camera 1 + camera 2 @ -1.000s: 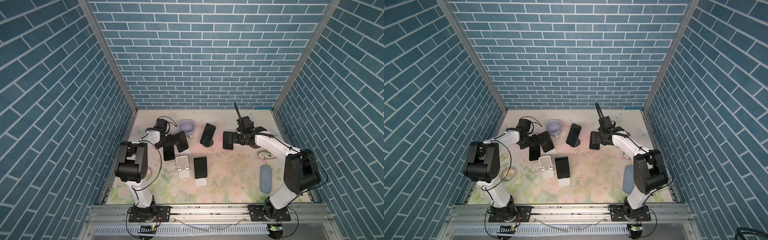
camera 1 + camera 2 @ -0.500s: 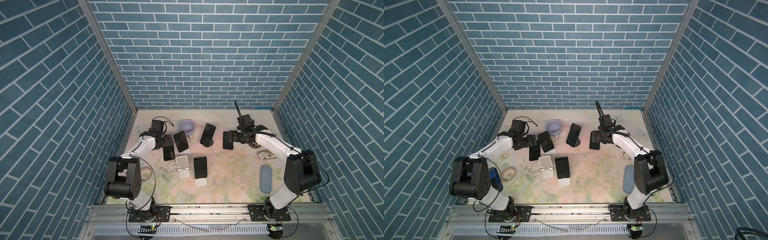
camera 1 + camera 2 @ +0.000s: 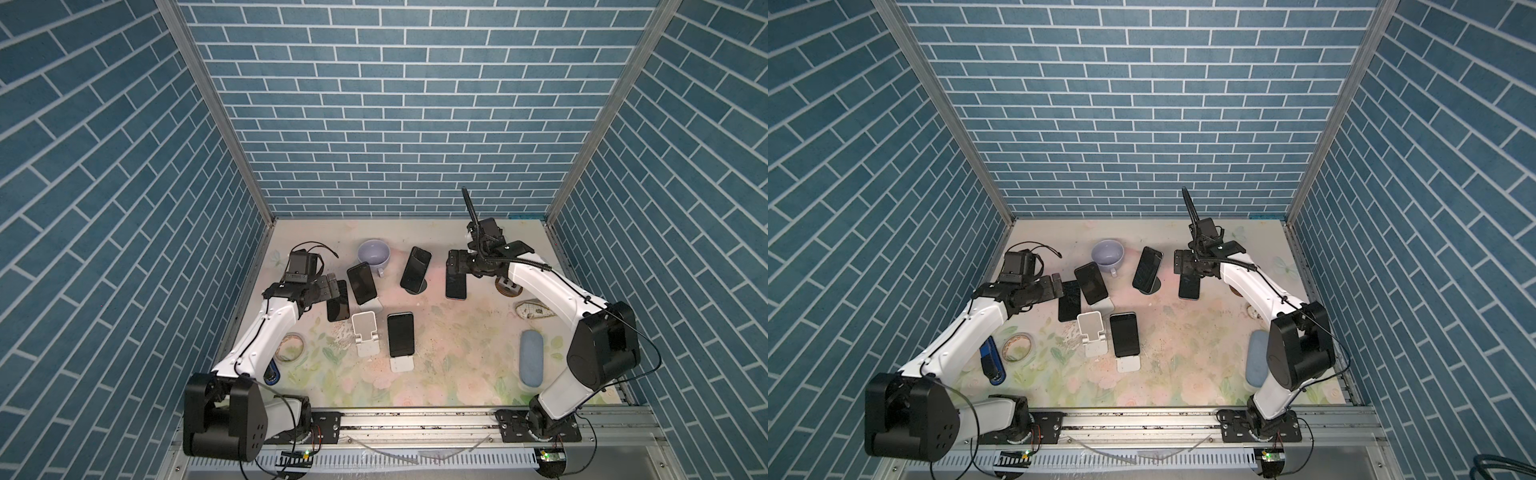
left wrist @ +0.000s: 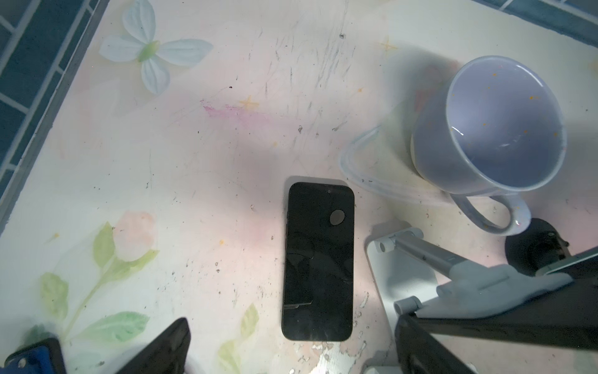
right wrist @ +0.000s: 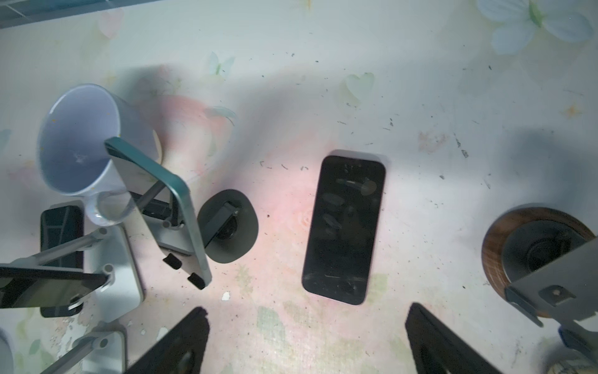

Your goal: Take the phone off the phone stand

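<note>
My left gripper [image 3: 330,286] [image 4: 291,349] is open, its fingers well above a black phone [image 3: 337,305] [image 4: 318,259] lying flat on the table, without touching it. My right gripper [image 3: 456,264] [image 5: 307,346] is also open, high above another flat phone [image 3: 456,284] [image 5: 344,230]. Three phones still lean on stands: one on a silver stand [image 3: 361,282], one on a black round stand [image 3: 415,269] [image 5: 161,200], one on a white stand [image 3: 401,338].
A lilac mug [image 3: 374,253] [image 4: 492,129] sits behind the stands. An empty white stand [image 3: 365,332] is in the middle, and an empty wooden-based stand [image 3: 508,286] [image 5: 530,249] lies under my right arm. A tape roll [image 3: 291,347], a blue case [image 3: 532,363] and the brick walls border the table.
My left gripper has opened wider and its arm has drawn back, with its base link swinging left. The phone under it stays flat. The right gripper rose and shifted a little.
</note>
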### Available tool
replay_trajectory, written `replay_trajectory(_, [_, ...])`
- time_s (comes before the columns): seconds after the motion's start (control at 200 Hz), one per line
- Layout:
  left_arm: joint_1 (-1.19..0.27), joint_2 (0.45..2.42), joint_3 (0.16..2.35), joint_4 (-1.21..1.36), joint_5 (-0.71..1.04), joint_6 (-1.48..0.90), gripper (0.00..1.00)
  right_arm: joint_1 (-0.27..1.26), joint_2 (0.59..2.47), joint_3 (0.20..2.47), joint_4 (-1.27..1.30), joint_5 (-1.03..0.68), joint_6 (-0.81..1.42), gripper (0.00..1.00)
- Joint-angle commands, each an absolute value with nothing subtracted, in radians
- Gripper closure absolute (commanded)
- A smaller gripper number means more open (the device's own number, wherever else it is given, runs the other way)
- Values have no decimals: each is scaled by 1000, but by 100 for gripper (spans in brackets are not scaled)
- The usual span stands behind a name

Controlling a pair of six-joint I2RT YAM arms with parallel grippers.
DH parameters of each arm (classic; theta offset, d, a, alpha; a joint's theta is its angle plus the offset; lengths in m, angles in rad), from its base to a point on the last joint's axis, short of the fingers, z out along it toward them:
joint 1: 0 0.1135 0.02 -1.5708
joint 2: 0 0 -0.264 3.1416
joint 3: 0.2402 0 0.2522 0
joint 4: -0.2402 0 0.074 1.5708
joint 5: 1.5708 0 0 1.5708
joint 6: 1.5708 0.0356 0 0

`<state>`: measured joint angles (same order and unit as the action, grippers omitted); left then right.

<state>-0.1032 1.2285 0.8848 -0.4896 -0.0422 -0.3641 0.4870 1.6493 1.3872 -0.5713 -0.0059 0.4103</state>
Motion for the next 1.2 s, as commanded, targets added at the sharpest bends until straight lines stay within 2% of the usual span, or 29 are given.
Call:
replay_trajectory(0.0, [-98, 1183, 852, -478, -29, -380, 0, 515, 1620, 1453, -610, -18, 387, 4])
replay_trajectory(0.43, [-106, 952, 757, -492, 116, -461, 0, 593, 1627, 1519, -632, 1, 371, 4])
replay_trajectory(0.7, [-159, 816, 815, -690, 43, -491, 0, 607, 1642, 1516, -631, 15, 374, 4])
replay_trajectory(0.85, [-272, 827, 843, -745, -55, -525, 0, 607, 1644, 1514, -632, 31, 374, 4])
replay_trajectory(1.065, [-550, 916, 903, -777, -275, -635, 0, 609, 1638, 1496, -641, 62, 370, 4])
replay_trajectory(1.195, [-651, 977, 926, -772, -350, -684, 0, 611, 1632, 1479, -647, 70, 365, 4])
